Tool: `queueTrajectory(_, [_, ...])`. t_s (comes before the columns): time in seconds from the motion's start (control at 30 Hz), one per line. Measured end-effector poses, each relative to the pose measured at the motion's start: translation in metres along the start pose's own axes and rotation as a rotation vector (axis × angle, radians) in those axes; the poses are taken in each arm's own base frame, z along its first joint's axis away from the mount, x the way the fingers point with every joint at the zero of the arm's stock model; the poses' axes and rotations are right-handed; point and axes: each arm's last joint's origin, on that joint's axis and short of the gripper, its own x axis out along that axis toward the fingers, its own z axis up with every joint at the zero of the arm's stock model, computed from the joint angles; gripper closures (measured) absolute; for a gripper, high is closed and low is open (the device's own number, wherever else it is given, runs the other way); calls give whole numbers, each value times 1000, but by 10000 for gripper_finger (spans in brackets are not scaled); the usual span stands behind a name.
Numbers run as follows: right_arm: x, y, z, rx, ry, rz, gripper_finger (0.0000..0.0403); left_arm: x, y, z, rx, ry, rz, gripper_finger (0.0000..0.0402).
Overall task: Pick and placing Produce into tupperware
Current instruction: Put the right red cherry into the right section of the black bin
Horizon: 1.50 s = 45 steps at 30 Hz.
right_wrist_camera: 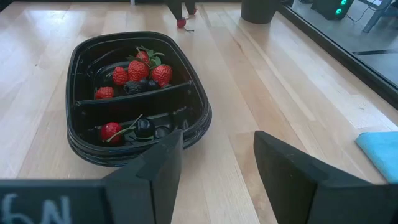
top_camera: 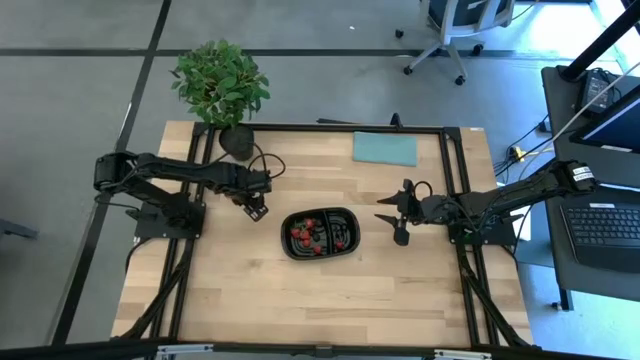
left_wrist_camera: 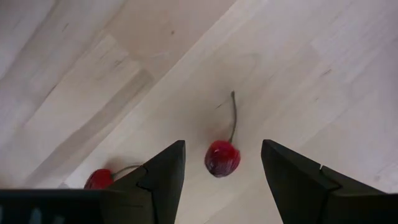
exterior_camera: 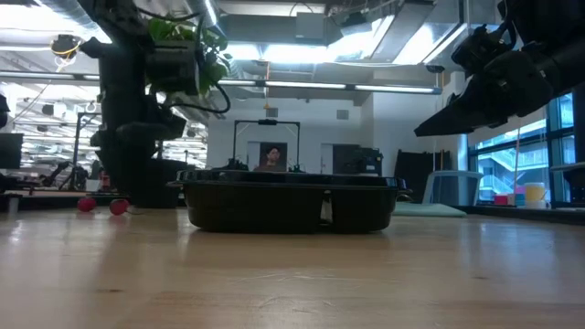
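A red cherry (left_wrist_camera: 222, 158) with a long stem lies on the wooden table. My left gripper (left_wrist_camera: 222, 147) points down over it, open, one finger on each side and both clear of it. A second cherry (left_wrist_camera: 99, 179) lies beside it, partly hidden behind one finger. The black tupperware (top_camera: 343, 212) sits at the table's middle. One compartment holds strawberries (right_wrist_camera: 140, 70) and dark berries (right_wrist_camera: 134, 87), the other a cherry (right_wrist_camera: 112, 130) and a dark berry (right_wrist_camera: 144, 127). My right gripper (top_camera: 392, 218) waits open, off the table, just right of the tupperware.
A teal cloth (top_camera: 385, 148) lies at the table's far edge, right of centre. A potted plant (top_camera: 220, 85) stands at the far left corner, close behind my left arm. Bare wood stretches along the near side of the table (top_camera: 320, 300).
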Motion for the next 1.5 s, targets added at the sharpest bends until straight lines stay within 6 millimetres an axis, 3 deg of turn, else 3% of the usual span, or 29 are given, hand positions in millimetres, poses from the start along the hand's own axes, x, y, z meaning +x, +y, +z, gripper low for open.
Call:
queueTrajectory(0.57, [0,0,0,0,0,0,203,16,2,-10,-25,10,-44,198])
queueTrajectory(1.1, [0,0,0,0,0,0,203,17,3,-11,-27,13,-41,199])
queueTrajectory(1.5, [0,0,0,-22,0,-1,203,17,3,-11,-24,15,-40,268])
